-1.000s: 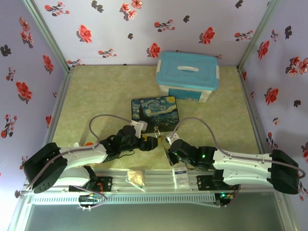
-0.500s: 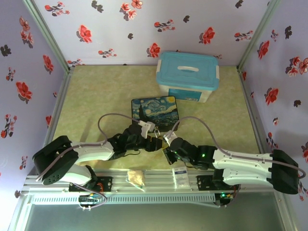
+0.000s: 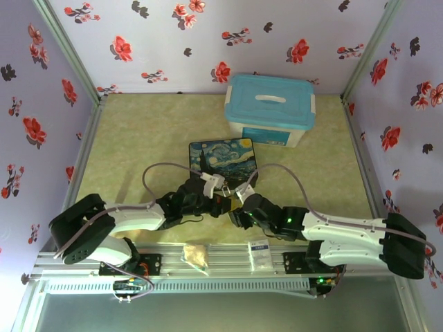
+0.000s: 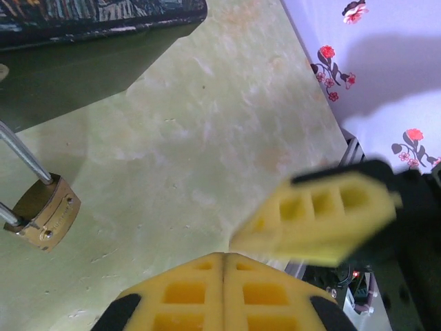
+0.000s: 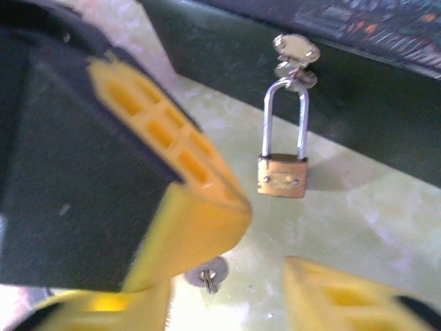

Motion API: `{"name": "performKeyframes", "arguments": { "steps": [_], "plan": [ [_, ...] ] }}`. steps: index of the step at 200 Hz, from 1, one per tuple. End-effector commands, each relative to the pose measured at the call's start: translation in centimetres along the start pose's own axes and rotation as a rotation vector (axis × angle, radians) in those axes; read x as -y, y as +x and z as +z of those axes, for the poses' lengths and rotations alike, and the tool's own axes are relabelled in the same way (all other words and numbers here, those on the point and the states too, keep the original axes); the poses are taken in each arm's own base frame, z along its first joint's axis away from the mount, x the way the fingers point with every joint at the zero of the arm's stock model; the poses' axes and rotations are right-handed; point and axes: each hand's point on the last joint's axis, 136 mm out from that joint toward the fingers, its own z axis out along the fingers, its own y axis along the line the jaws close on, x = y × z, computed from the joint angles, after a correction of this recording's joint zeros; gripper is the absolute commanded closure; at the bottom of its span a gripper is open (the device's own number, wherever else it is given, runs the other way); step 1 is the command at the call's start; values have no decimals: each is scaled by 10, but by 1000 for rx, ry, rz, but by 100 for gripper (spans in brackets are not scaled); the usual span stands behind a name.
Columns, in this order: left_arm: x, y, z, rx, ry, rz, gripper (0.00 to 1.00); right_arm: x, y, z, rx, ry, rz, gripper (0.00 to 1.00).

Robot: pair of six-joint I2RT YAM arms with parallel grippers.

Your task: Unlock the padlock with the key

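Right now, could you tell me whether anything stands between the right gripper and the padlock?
Nothing visible does: only bare table lies between the right gripper and the padlock. The left gripper's finger crowds close beside that line.

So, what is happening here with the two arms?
The left pincer, shut, and the right pincer, open, meet in front of the painted tin, where the brass padlock lies closed on the table. Neither touches it. A small grey key shows just under the left pincer's tip.

A blue-lidded box (image 3: 270,111) sits behind the starry-night tin (image 3: 223,159).
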Motion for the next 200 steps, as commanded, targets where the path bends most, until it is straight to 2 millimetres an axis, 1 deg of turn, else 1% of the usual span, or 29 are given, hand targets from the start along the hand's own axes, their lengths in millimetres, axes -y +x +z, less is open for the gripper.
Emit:
{"name": "performKeyframes", "arguments": {
  "steps": [1,9,15,20,30,36,44,52,64,77,98,107,127,147,168,180,200],
  "plan": [
    [1,-23,-16,79,-8,25,100,10,-45,-12,168,-8,90,18],
    [-1,-34,-24,117,-16,28,100,11,-57,-16,212,-80,148,14],
    [-3,-41,-31,145,-17,31,100,11,-70,-22,263,-136,192,14],
    [-4,-47,-36,164,-19,32,100,15,-82,-28,315,-167,229,13],
    [-2,-61,-47,203,-2,42,100,16,-99,-40,410,-243,274,12],
    [3,-68,-52,217,25,55,100,18,-110,-48,469,-278,289,11],
    [12,-76,-59,229,65,77,100,16,-119,-57,520,-322,294,10],
    [20,-82,-65,239,97,100,100,14,-125,-61,540,-362,290,10],
    [32,-87,-71,245,138,140,100,3,-132,-65,538,-420,263,11],
    [43,-91,-77,254,172,173,100,-11,-137,-69,528,-496,243,13],
    [59,-95,-86,280,231,202,100,-27,-144,-76,539,-607,242,15],
    [64,-97,-91,297,249,210,100,-30,-146,-77,537,-628,237,16],
    [72,-101,-98,333,279,220,100,-36,-145,-71,512,-656,229,22],
    [77,-103,-101,346,302,219,100,-42,-147,-71,518,-704,231,32],
    [81,-105,-104,359,317,221,100,-49,-149,-71,514,-765,232,46],
    [81,-106,-104,359,318,222,100,-51,-148,-71,512,-778,236,53],
    [80,-106,-103,358,316,220,100,-49,-145,-68,509,-774,250,58]
  ]
}}
